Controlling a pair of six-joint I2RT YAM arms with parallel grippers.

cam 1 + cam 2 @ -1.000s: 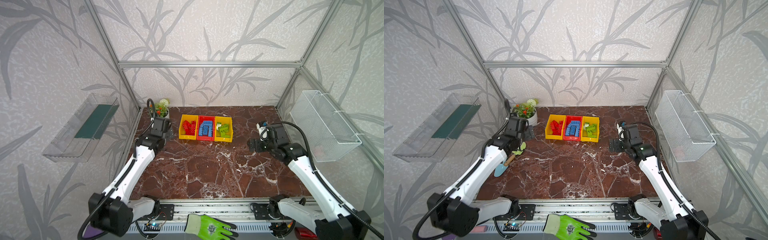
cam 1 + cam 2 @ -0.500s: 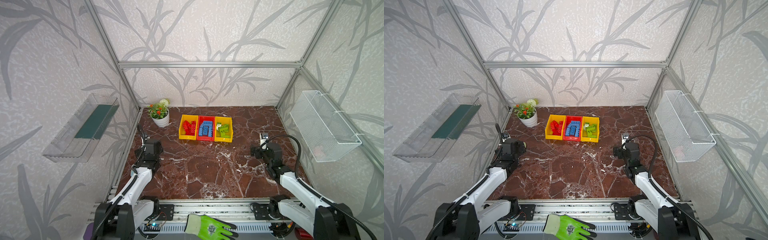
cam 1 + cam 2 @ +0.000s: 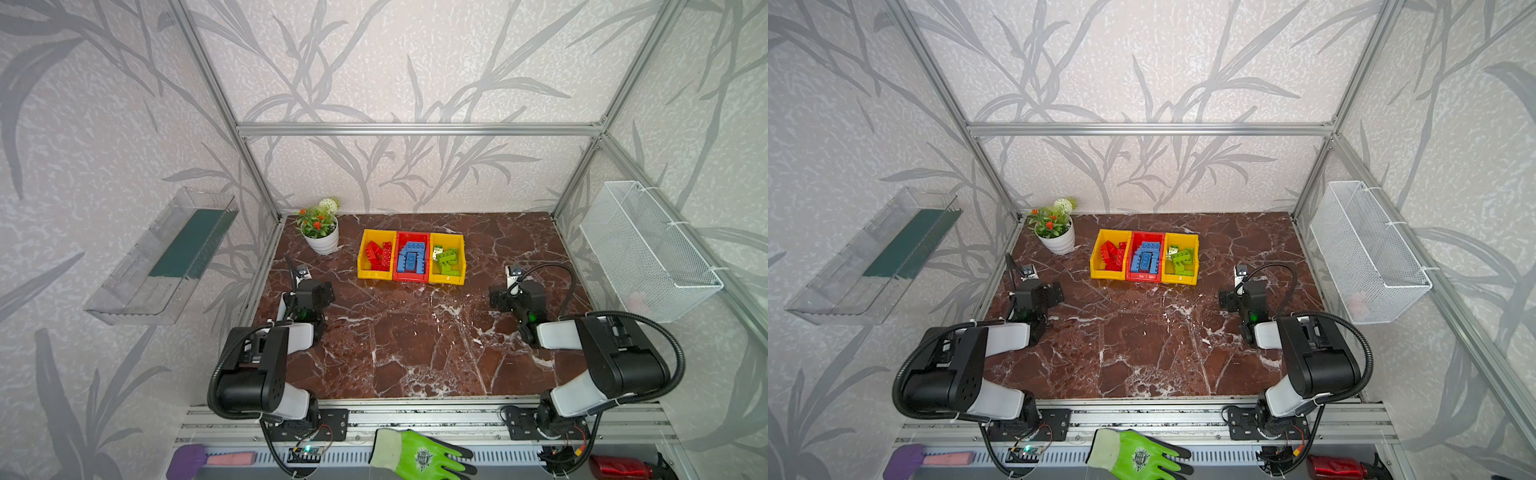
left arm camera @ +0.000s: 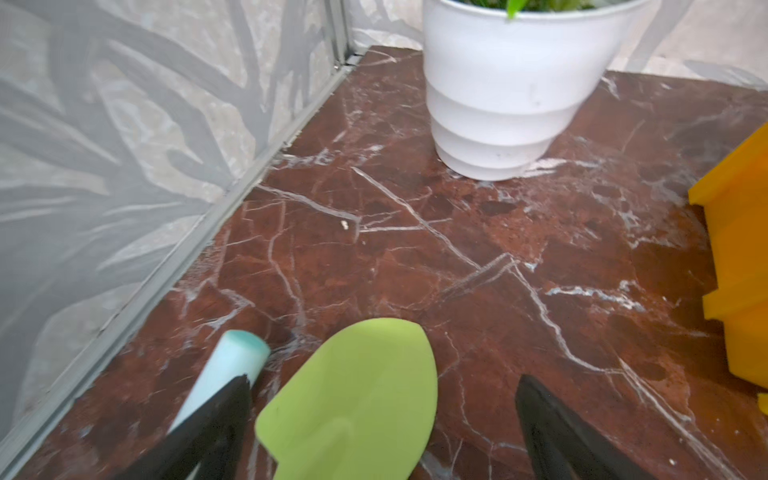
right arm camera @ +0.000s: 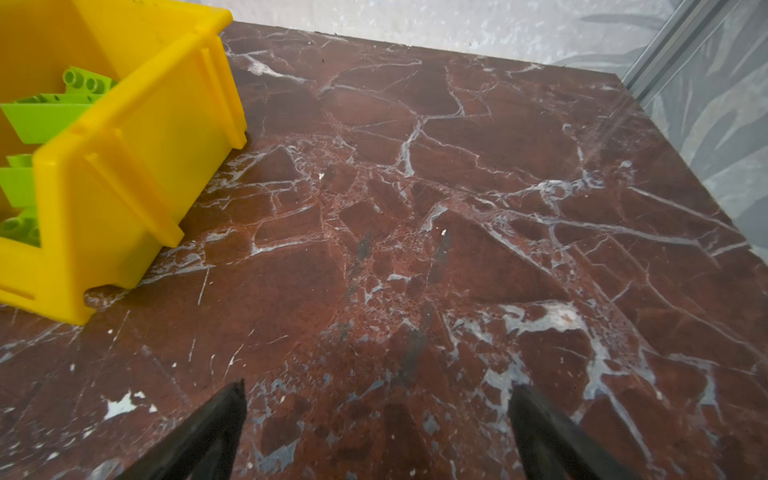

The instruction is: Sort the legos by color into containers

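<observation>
I start with the marble table (image 3: 415, 357): on the open stretch in front of the containers (image 3: 411, 277) I find no loose brick in both top views. The left arm (image 3: 253, 374) and the right arm (image 3: 615, 365) are folded low, well in front of the containers, one to each side. I read that as a parked pose, kept clear so the bins don't get knocked.

The containers sit as a joined row near the back wall, two yellow flanking one red, open tops up so bricks can drop in from above. A white flower pot (image 3: 323, 243) stands just left of them.

The left gripper (image 4: 382, 382) hangs short of the containers' left end, jaws spread wide and holding nothing. A green trowel blade (image 4: 353, 399) lies on the table beneath them, not gripped as far as I can tell. The right gripper (image 5: 379, 386) points past the containers' right front corner, jaws equally wide and empty.

The legos (image 3: 411, 257) are all inside the containers: red in the left yellow bin, blue in the red one, green in the right yellow. I judge the sort finished.
</observation>
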